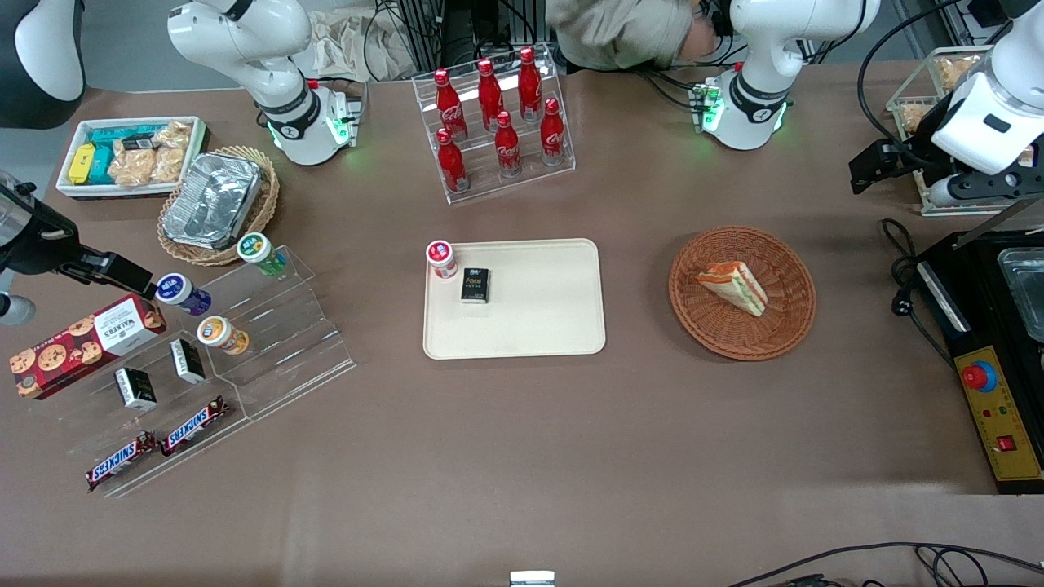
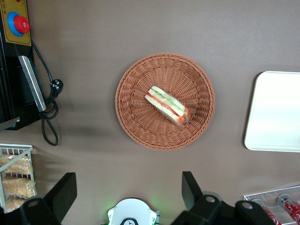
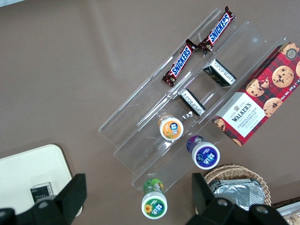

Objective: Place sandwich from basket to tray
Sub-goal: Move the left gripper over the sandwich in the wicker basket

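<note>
The sandwich, a white-bread wedge with orange-red and green layers, lies on its side in the round reddish-brown basket. The cream tray lies flat at the table's middle, beside the basket toward the parked arm's end. My gripper hangs high over the working arm's end of the table, off to the side of the basket and apart from it. It is open, its two black fingers spread wide with nothing between them.
A red-capped jar and a small black box stand on the tray. A rack of red cola bottles stands farther from the camera. A black control box and a cable lie beside the basket.
</note>
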Available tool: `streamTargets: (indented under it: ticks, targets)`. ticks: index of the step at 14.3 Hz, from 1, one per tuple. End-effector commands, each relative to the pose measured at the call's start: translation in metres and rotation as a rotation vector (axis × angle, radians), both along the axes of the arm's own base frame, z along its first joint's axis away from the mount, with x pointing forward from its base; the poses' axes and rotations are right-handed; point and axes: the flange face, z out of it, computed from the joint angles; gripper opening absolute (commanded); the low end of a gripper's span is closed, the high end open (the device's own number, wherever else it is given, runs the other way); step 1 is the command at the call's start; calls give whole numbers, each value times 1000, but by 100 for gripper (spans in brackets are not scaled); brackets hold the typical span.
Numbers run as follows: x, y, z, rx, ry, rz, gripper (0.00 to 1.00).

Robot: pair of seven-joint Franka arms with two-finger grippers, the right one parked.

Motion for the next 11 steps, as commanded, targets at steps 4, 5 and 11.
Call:
streamTargets:
  ticks: [4,5,11]
  targets:
    - [-2,1,2,-9,13,8,99]
    - [-1,2,-3,-2,23,11,99]
    - [-14,0,-52,26,89,81,99]
